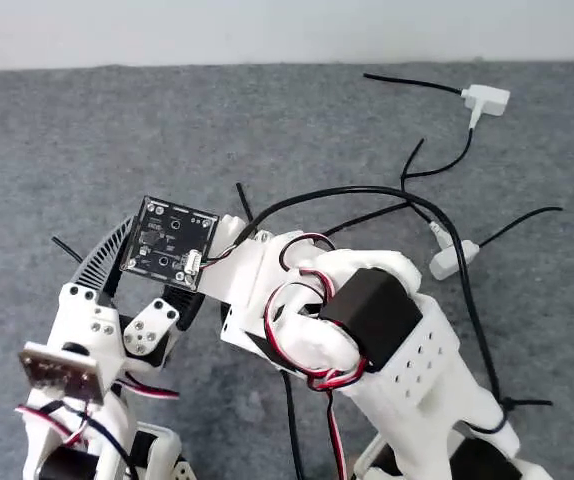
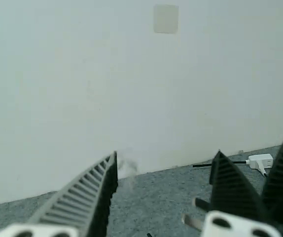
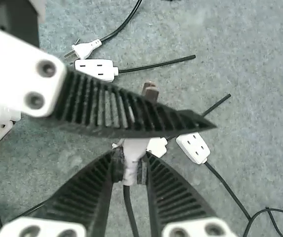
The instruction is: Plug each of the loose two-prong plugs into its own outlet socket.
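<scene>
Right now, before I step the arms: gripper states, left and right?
Left gripper: open, holding nothing.
Right gripper: shut on a plug.

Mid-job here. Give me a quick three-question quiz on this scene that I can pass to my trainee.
1. True or false: the right gripper has its jaws shut on a white plug.
2. How many outlet sockets show their slotted faces in the right wrist view? A) none B) two C) five
3. Fill in: the jaws of the left gripper stand ____.
Key: 1 true; 2 B; 3 open.
</scene>
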Available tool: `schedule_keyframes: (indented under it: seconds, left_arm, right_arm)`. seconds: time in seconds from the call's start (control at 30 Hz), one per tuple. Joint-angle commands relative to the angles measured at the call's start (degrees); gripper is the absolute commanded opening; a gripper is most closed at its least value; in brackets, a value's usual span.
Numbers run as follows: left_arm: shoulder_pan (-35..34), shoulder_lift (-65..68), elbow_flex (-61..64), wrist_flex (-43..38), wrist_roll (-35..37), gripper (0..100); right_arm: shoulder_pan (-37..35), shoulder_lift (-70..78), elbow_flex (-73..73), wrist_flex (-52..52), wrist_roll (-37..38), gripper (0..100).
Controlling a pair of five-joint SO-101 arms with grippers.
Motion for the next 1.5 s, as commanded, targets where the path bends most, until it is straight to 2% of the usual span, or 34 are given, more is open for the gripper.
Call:
schedule_keyframes:
  seconds: [0.0,0.27,0.6,0.73,0.87,0.9,1.07,1.17,1.27,1.47]
  left_arm:
    - [0.00,-0.62,2.51,-1.23,-0.97,30]
    - [0.00,-0.62,5.58,-1.41,-1.23,30]
    - [-0.18,-0.62,5.85,-0.35,-1.32,30]
    - [-7.47,-0.62,5.85,-2.55,-0.97,30]
    - [-17.32,-0.53,6.11,-7.03,1.93,30]
    - [-18.90,-0.44,6.29,-7.91,2.46,30]
    - [-21.19,-0.26,7.08,-8.79,2.55,30]
    - [-21.27,-0.35,9.19,-10.99,2.46,30]
    - [-21.45,-0.26,11.74,-14.15,2.46,30]
    - [-21.80,-0.26,12.26,-14.86,2.46,30]
  right_arm:
    - [-1.45,-3.38,-0.88,1.98,-0.97,0.9]
    - [-1.36,-9.63,0.53,1.98,-3.16,0.9]
    - [-1.36,-10.15,5.98,1.80,-3.43,0.9]
    - [0.22,-10.15,9.67,1.10,-4.57,0.9]
    - [7.60,-9.63,14.33,-4.70,-15.65,1.2]
    - [9.36,-9.54,15.91,-6.02,-16.18,1.2]
    - [11.30,-9.54,29.19,-9.45,-12.13,2.4]
    - [11.65,-9.54,39.38,-13.49,-10.29,9.5]
    - [11.65,-9.54,49.67,-20.53,-8.97,15.0]
    - [11.30,-8.22,65.49,-37.67,-10.99,11.8]
